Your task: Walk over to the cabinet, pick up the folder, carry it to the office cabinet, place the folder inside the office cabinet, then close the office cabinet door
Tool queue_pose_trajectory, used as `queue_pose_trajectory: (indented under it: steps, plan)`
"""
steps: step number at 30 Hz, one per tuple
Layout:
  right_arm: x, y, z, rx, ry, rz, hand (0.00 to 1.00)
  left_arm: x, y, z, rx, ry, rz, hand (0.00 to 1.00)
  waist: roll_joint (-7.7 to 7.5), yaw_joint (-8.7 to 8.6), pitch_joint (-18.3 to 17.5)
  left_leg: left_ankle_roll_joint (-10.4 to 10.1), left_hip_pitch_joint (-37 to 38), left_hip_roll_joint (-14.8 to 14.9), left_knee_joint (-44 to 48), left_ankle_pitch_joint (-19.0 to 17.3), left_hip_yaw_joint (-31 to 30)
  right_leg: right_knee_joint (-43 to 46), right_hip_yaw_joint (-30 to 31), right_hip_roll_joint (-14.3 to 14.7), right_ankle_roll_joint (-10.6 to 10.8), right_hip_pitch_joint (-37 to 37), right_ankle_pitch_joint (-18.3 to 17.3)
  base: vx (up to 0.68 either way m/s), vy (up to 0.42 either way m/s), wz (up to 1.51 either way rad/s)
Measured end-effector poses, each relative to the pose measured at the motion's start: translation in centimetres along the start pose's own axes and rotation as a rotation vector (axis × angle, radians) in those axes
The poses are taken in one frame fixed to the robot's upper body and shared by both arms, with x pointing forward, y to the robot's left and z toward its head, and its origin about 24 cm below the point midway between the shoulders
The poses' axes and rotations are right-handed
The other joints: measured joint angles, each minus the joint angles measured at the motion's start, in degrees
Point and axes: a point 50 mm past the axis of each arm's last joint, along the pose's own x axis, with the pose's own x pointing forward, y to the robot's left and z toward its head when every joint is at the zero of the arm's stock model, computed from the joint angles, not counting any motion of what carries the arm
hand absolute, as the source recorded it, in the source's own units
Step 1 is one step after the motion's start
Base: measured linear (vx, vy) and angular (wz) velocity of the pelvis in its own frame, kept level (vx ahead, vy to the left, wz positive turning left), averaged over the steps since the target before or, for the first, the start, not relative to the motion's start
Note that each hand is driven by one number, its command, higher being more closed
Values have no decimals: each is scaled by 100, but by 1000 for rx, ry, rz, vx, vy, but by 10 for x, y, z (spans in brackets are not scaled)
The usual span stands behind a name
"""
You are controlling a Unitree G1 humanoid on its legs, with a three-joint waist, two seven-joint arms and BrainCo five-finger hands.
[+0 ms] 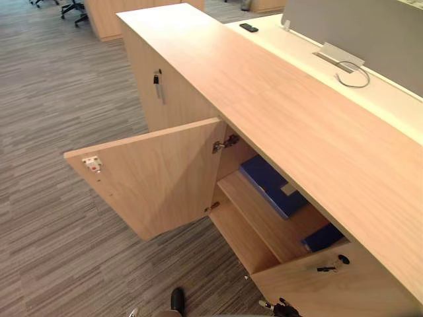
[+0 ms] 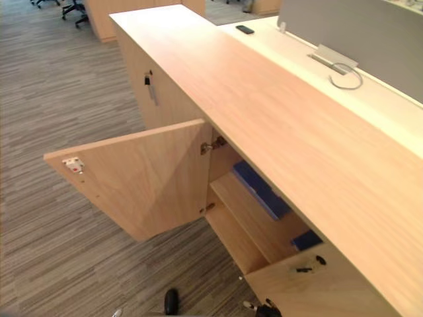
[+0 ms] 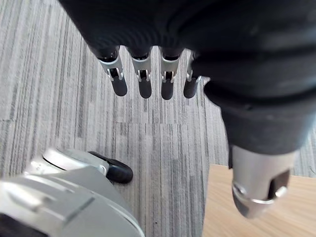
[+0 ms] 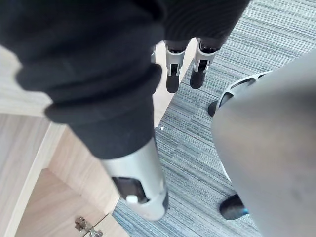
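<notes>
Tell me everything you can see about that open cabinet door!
The door is a flat, light wood-look panel, swung wide open over the striped grey carpet. Metal hinges join one edge to the cabinet. A small white catch sits near its free top corner. Nothing else is seen touching it.

I see the office cabinet in pale wood-grain board, matt and smooth. Its door is the same, with a shiny metal hinge at its inner edge. The folder looks smooth and blue, plastic or card I cannot tell; the carpet is a rough, ribbed grey weave.
</notes>
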Motion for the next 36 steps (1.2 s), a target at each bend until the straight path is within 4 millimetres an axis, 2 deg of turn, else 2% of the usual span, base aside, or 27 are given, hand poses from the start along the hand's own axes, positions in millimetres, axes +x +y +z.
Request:
queue_pose_trajectory:
  steps: [4,5,6,7,8,9,10,13,14,16,19,22,30,33,36]
  plan:
    - [0,-6,2,-32,-1,6,0,8,-1,29,-64,-57,-51,0,101,-92,-39,-90,36,75,-26,-26,133,-92,135,68,18,4,5,-60,-48,-21]
    - [0,-11,3,-56,0,2,0,11,-2,51,-68,-111,-67,0,149,-121,-67,-115,30,105,-27,-11,163,-142,151,100,30,3,-3,-57,-58,-12]
    - [0,-14,3,-58,4,-1,0,12,-2,60,-71,-137,-72,0,163,-122,-74,-126,25,116,-27,-4,175,-166,156,113,42,3,-11,-57,-60,-14]
    - [0,-19,0,-60,16,-10,0,14,-1,83,-65,-196,-76,0,185,-122,-78,-132,13,151,-27,0,211,-212,176,147,69,-2,-28,-34,-36,-11]
    - [-1,-21,-1,-61,20,-15,0,15,1,95,-63,-225,-72,0,200,-124,-79,-135,6,178,-27,2,226,-219,195,171,71,-21,-30,-56,-50,-15]
    - [-2,-25,-5,-63,31,-24,0,16,7,120,-58,-285,-56,0,219,-131,-93,-159,-11,236,-27,19,254,-232,244,218,79,-63,-40,-65,-70,-14]
    - [-2,-27,-7,-66,38,-29,0,15,10,137,-43,-325,-44,0,227,-134,-101,-188,-21,270,-27,36,271,-235,263,248,72,-85,-45,-56,-69,-14]
    - [-5,-38,-16,-62,59,-53,0,4,25,215,103,-503,57,0,229,-178,-126,-266,-33,362,-24,57,298,-264,296,348,34,-99,-64,-3,-48,-7]
    - [-5,-39,-16,-61,61,-56,0,1,26,227,127,-527,78,0,229,-177,-136,-269,-32,368,-23,57,299,-266,298,355,31,-98,-66,28,-23,-3]
    - [-6,-42,-19,-53,67,-63,0,-11,29,267,168,-612,139,0,239,-177,-154,-267,-20,369,2,55,340,-281,346,364,26,-90,-66,60,-9,-8]
    - [-6,-43,-20,-40,70,-66,0,-24,29,298,198,-683,179,0,239,-176,-158,-272,32,340,7,30,394,-289,433,366,24,-81,-67,69,9,-13]
    - [-7,-44,-22,-25,74,-65,0,-33,22,319,239,-728,193,0,246,-184,-163,-282,94,336,8,11,390,-288,449,375,21,-41,-69,44,-4,-7]
    - [-8,-48,-26,13,76,-69,0,-44,-2,341,300,-783,173,0,307,-229,-163,-304,174,379,8,-5,392,-172,595,376,-24,-100,-98,-35,12,-8]
    - [-10,-52,-30,13,79,-79,0,-45,-9,343,436,-803,220,0,319,-222,-168,-303,170,373,6,-1,382,-110,598,371,-23,-135,-101,-72,21,1]
    - [-10,-54,-31,10,72,-86,0,-46,-22,336,574,-851,249,0,320,-166,-170,-279,147,363,5,17,330,-104,584,343,-12,-144,-109,-59,21,9]
